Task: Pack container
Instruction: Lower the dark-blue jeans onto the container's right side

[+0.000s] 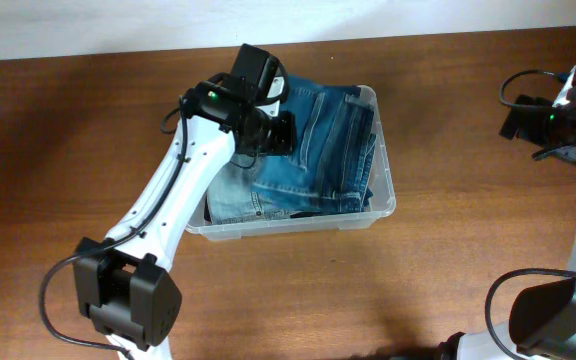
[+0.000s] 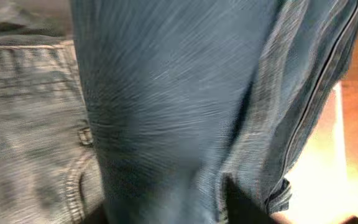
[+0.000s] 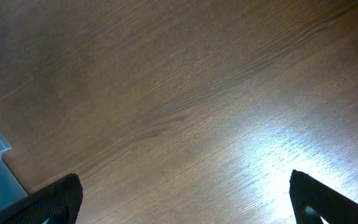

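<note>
Now | brown wood-grain table (image 1: pixel 68 120) | container (image 1: pixel 298 225) holds jeans (image 1: pixel 318 140) | pale wall (image 1: pixel 118 25)

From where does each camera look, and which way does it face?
Overhead: above the table, facing down on the container of jeans; both arms show.
Left wrist: on the left claw, close over the jeans; hardly any claw shows.
Right wrist: facing bare table beside the container's corner; fingertips of the open right claw show.
Shared: overhead and left wrist see the jeans.

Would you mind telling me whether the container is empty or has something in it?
Not empty: folded jeans fill the container, lying inside its rim.
</note>
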You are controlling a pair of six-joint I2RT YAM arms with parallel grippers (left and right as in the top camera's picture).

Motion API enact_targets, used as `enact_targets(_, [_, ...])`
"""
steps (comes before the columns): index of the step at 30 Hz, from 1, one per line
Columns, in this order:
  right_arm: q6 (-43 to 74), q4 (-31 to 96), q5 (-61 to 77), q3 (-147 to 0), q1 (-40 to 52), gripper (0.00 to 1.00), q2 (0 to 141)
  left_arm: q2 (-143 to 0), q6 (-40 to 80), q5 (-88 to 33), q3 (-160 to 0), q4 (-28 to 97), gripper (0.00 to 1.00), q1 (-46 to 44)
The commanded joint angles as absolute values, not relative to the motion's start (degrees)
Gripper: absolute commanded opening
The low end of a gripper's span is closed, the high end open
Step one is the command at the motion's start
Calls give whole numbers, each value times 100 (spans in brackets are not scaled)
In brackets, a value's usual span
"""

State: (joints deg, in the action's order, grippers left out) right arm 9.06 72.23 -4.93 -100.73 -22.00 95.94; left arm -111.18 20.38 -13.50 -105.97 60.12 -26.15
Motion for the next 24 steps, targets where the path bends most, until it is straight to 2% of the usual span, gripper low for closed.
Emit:
enact_targets(1, [947,7225,-519,-10132,-2215,99,9594,-10943,1953,-1087,-10687,6053,99,-2578])
enact_targets(7, [947,7223,-519,-10132,-2215,99,9594,-10895,1874,211,-10790,6075,99,-2561])
enact_targets(12, [947,7225,-519,-10132,-2215,98,9594,-10720,1874,283,-11069,6053,99,-2687])
enact_targets(13, [950,7223,-521,-10132,-2215,99,9594,-10689,1874,285,-11144,6045,95,-2727])
enact_targets(15, [947,7223,-521,-10132,-2215,99,9594,-10643,1872,285,-11308,6007,72,-2818])
enact_targets(16, [947,7225,-521,-10132,-2215,99,9594,-10628,1872,285,-11389,5955,54,-2895])
enact_targets(18, [947,7223,-519,-10132,-2215,99,9594,-10613,1872,285,-11461,5819,8,-3030])
enact_targets(19, [947,7223,-519,-10132,-2215,98,9594,-10610,1872,285,-11465,5712,0,-3109])
enact_targets(24, [947,7223,-519,-10132,-2215,99,9594,-10746,1619,287,-11459,5140,1,-3500])
